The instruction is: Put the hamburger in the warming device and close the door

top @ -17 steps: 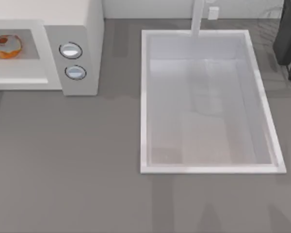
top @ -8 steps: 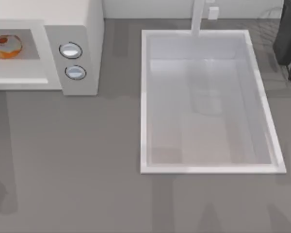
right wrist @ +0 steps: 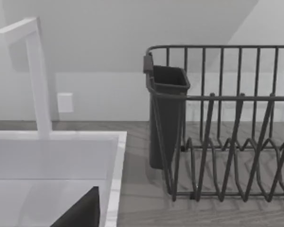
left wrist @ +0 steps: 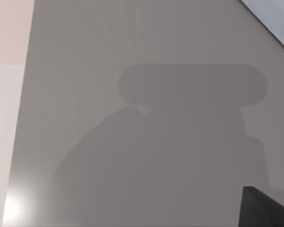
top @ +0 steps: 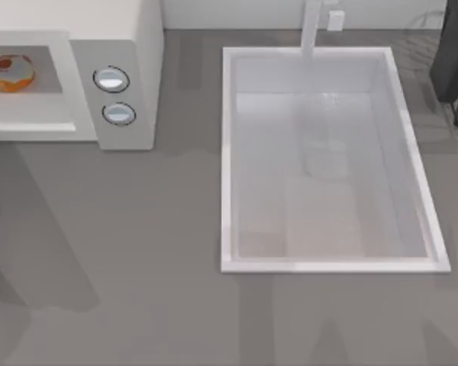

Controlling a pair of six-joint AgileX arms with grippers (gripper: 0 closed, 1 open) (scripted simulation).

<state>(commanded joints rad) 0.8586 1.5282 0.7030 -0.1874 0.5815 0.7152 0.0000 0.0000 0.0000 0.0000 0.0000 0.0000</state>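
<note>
No gripper is seen from the top; grip state can't be told. Round orange-white hamburger (top: pixel 11 72) is seen inside boxy white microwave (top: pixel 130 69), w/ sink (top: pixel 227 152) beside.

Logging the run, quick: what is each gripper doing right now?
Left gripper: cannot be told.
Right gripper: cannot be told.

The warming device (top: pixel 114 46) runs off the top view's left edge, its door cut away there. The dish rack (top: pixel 454 61) is clipped at the right edge. Both wrist views catch only a dark corner of arm.
</note>
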